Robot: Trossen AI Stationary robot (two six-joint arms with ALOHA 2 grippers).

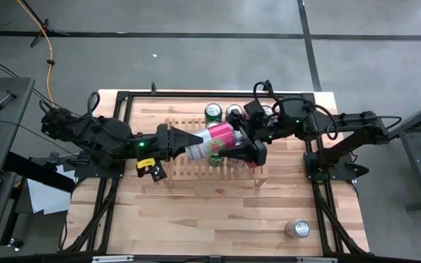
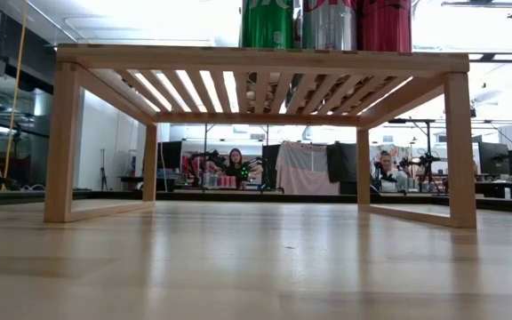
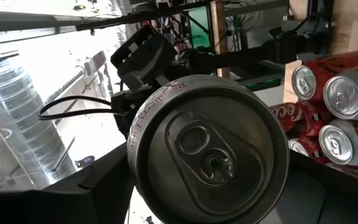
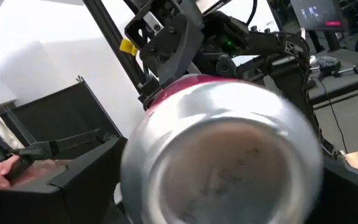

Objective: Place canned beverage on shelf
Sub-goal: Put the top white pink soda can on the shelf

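Two grippers meet at one can [image 1: 214, 141] above the shelf [image 1: 196, 166] — left gripper [image 1: 193, 144] clamped on it, right gripper [image 1: 234, 146] spread wide around its other end. You're mid-handover — close right next.

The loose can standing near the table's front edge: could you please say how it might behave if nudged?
The loose can seems to stand upright, so it would probably slide or tip over. Its smooth metal looks slippery. Nothing beside it on the table would stop it.
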